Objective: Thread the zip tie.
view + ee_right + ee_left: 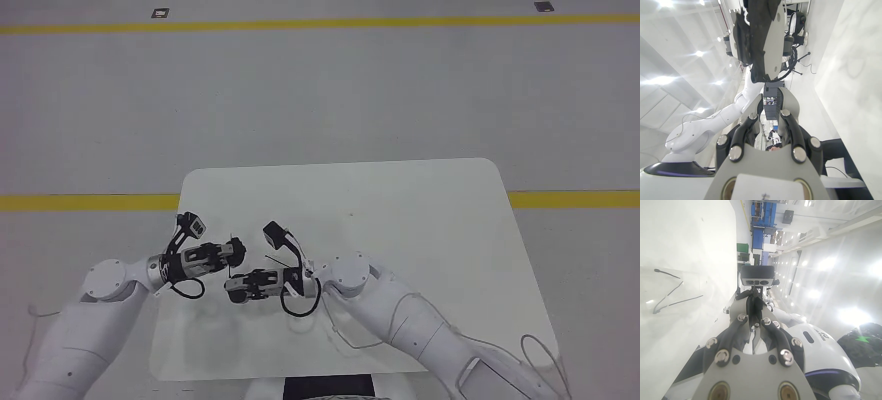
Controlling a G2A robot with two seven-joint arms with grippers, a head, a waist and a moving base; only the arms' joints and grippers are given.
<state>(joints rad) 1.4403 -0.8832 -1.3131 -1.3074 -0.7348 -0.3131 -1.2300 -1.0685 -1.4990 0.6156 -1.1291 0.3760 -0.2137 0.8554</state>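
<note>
We find even, diffuse light over the table [420,200] in the top view, with no glare. In both wrist views the ceiling lights [849,315] [699,53] flare into streaks, and straight lines bow toward the edges. In the left wrist view the table is washed out, and the zip ties [667,273] read as dark lines.

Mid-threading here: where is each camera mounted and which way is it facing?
Top view: above the arms, looking down at the table; both arms meet over its near left part.
Left wrist view: on the left wrist, looking along the left pincer, shut on the zip tie, toward the right arm's wrist camera.
Right wrist view: on the right wrist, looking along the right pincer toward the left pincer and arm.
Shared: the wrist views face each other.
</note>
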